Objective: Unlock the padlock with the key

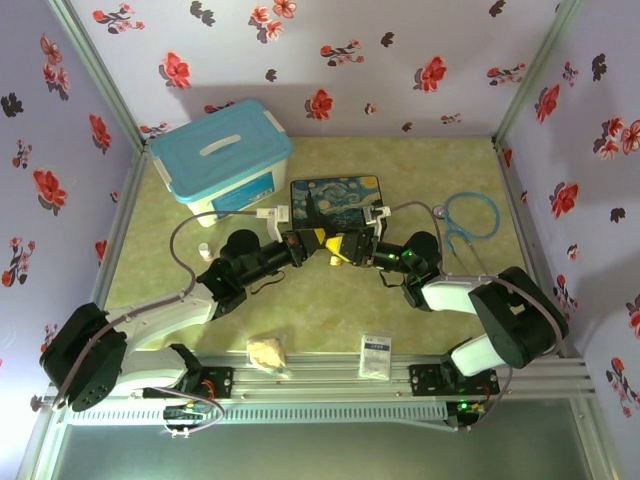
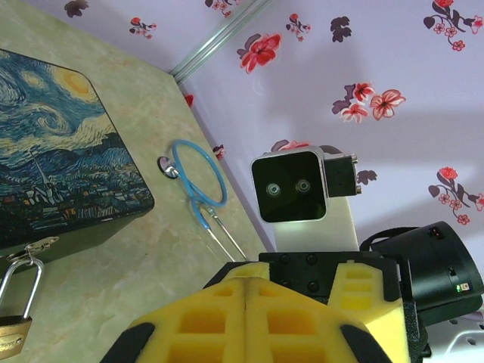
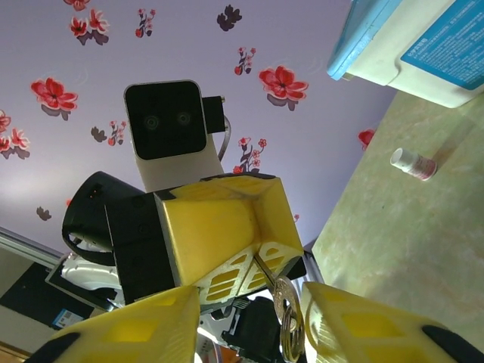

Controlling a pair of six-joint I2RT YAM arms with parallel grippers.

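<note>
My left tool has its yellow fingers pressed together, and in the right wrist view they pinch the key by its thin shaft, with the round head hanging out below the tips. My right tool is spread, one finger on each side of the key head. The right-hand finger sits just beside the head and the other is well clear of it.

From above, both tools meet nose to nose at the middle of the surface, just off the near edge of the painted tin.

The padlock hangs by its silver shackle from the clasp on the tin's side wall – its brass body is partly cut off at the edge of the left wrist view.

A blue-lidded box stands in the far left corner, a blue stethoscope lies by the right edge, and a white packet lies at the near edge.
</note>
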